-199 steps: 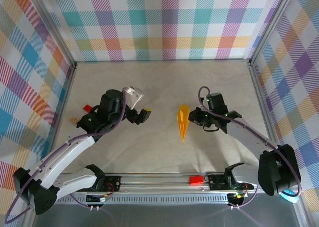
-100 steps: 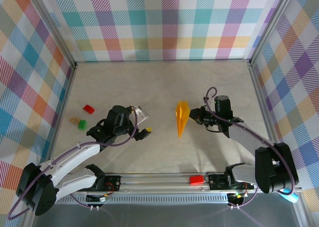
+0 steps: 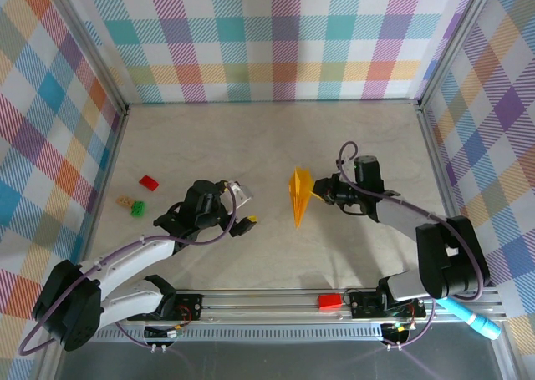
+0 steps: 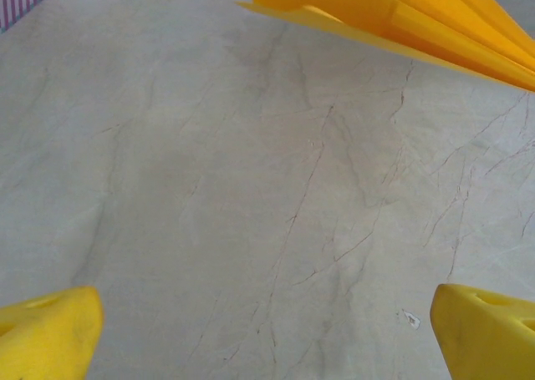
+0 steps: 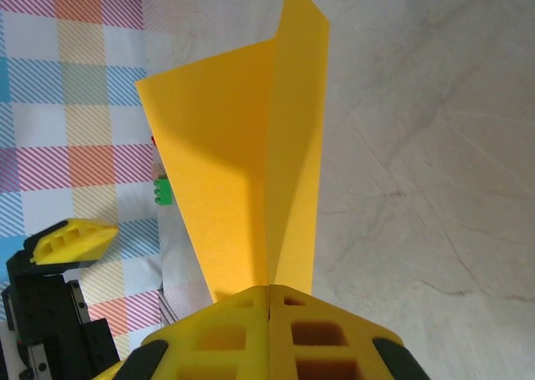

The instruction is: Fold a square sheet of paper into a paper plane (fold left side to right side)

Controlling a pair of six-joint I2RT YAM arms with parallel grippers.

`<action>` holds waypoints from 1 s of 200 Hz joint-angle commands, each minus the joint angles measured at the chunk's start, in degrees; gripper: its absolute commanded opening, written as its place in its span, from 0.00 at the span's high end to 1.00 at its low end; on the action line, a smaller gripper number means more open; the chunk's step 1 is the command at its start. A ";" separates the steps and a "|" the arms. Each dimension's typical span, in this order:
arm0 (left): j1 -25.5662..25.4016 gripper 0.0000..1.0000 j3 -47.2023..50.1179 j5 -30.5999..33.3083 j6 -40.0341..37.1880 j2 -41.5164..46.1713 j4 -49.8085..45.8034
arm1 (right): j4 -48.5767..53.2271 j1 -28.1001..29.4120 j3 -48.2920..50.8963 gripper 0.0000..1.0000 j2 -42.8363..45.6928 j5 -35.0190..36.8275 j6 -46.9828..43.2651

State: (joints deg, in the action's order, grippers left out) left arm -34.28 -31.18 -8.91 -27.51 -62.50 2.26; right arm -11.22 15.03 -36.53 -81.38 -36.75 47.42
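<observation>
The left gripper (image 3: 242, 206) now sits lower at centre left, jaws spread, while the right gripper (image 3: 316, 190) pinches the plane (image 3: 298, 198) just right of centre.

Plenty of room up top: the top quarter or so of the table (image 3: 259, 134) lay bare from wall to wall. At mid-frame the paper plane (image 3: 298, 198), clamped in the right gripper (image 3: 322, 190), barred the centre. The left gripper (image 3: 243, 209), jaws spread wide, sat to its left, with a bare lane of tabletop between them. Near the left edge a red block (image 3: 150, 181), a green block (image 3: 138, 207) and a tan block (image 3: 124, 201) cluttered the way. A second red block (image 3: 330, 301) sat on the rail (image 3: 267, 299) along the bottom.
</observation>
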 commanded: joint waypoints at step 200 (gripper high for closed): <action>0.75 0.00 -0.81 -0.21 -0.70 -2.00 0.94 | -8.73 10.20 -11.97 1.00 -25.69 3.52 -7.21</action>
State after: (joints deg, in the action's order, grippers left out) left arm -34.28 -31.20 -8.36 -27.75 -64.07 3.14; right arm -17.78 25.12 -49.98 -107.13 -33.82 42.35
